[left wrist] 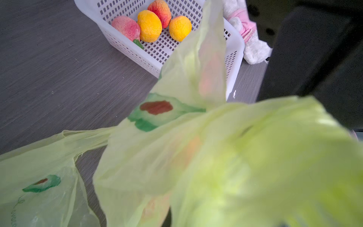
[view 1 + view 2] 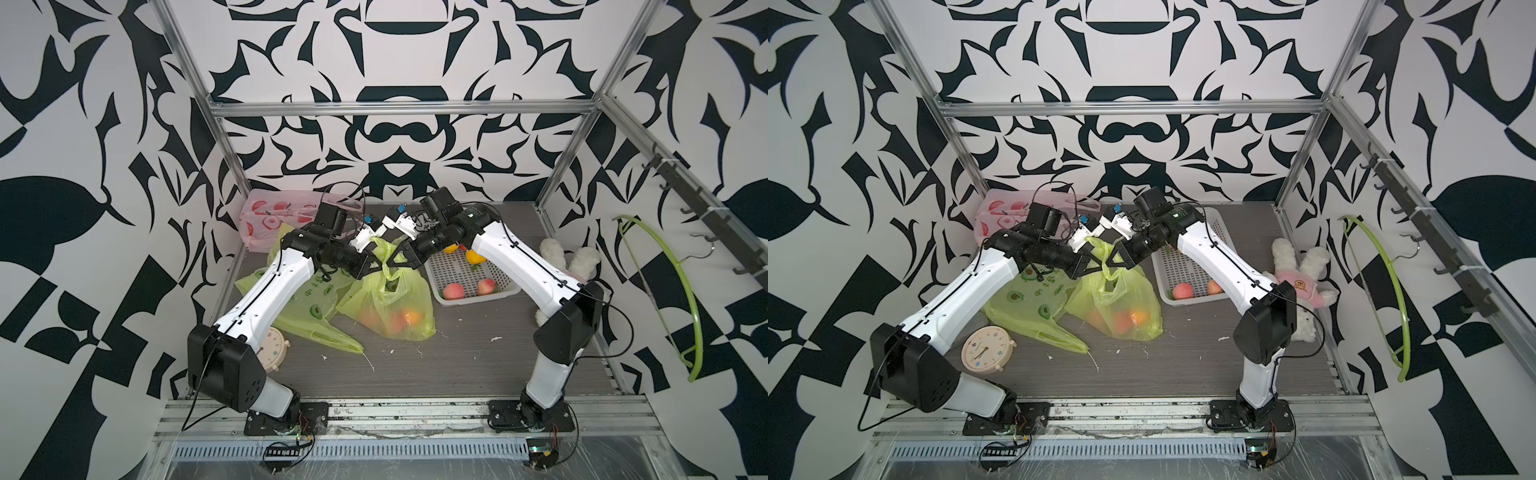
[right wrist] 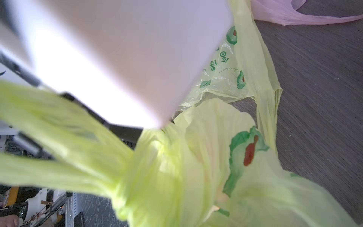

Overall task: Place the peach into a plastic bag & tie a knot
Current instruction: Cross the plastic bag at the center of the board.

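A yellow-green plastic bag (image 2: 388, 303) with avocado prints stands mid-table in both top views, with orange and peach-coloured fruit (image 2: 405, 320) showing through its plastic. Its handles are drawn up into a bunch (image 3: 157, 141). My left gripper (image 2: 377, 267) and right gripper (image 2: 395, 261) meet tip to tip over that bunch. Each is shut on a handle of the bag. In both wrist views the blurred plastic (image 1: 216, 157) hides the jaws. Two more peaches (image 2: 453, 291) lie in the white basket (image 2: 478, 298) to the right.
A second green bag (image 2: 307, 309) lies flat under my left arm, and a pink bag (image 2: 270, 216) sits at the back left. A round clock (image 2: 986, 349) lies front left. A plush rabbit (image 2: 1300, 270) lies right of the basket, and a green hanger (image 2: 690, 291) hangs on the right wall.
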Controlling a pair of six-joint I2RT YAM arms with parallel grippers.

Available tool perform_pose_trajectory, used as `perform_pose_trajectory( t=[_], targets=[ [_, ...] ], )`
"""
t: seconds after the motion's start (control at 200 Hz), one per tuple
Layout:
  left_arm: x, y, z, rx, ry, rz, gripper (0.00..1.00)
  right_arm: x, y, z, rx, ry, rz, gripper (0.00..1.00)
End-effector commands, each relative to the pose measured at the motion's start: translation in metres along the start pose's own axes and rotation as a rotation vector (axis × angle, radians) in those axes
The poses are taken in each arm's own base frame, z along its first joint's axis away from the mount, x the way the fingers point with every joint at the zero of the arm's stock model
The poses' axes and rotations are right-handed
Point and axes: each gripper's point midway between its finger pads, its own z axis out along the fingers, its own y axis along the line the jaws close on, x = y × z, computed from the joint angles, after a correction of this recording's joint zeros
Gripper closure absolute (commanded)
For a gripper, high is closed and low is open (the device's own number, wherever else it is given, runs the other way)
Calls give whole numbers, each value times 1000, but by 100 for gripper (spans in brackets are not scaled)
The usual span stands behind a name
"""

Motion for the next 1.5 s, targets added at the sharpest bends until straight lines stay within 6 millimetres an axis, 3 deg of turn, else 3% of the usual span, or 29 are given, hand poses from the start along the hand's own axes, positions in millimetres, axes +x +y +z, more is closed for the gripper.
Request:
perform_pose_trajectory(
  t=[0.0, 0.17, 0.195, 0.305, 0.455, 0.64, 0.83, 1.13, 1.245, 1.365, 1.495],
  targets=[
    [2, -5, -13, -35, -44, -4, 100, -7, 3, -13, 60, -34, -21, 100],
    [-2, -2, -33, -142, -124, -2, 100, -9, -11, -15, 142, -41, 3, 100],
    [-6, -9, -44, -146, -161, 11, 100, -10, -13, -15, 153, -44, 9, 100],
    [-8, -22, -49, -97, -193, -21, 100, -18, -14, -18, 173, -90, 27, 100],
    [2, -39, -36, -44, -155, -46, 100, -32, -18, -25, 216, -172, 58, 100],
    [18, -42, -18, -41, -124, -91, 100, -49, -25, -45, 314, -282, 67, 100],
    [9, -61, -13, 14, -215, -101, 100, -64, -23, -64, 345, -433, 78, 100],
    [0, -91, 19, 97, -235, -92, 100, -95, -5, -88, 358, -657, 23, 100],
    [-6, -88, 16, 72, -290, -98, 100, -104, 7, -87, 296, -687, -25, 100],
    [-11, -85, 3, 23, -345, -94, 100, -110, 35, -84, 150, -712, -104, 100],
    [-9, -86, -15, -30, -334, -65, 76, -111, 51, -82, 71, -695, -155, 100]
  ],
)
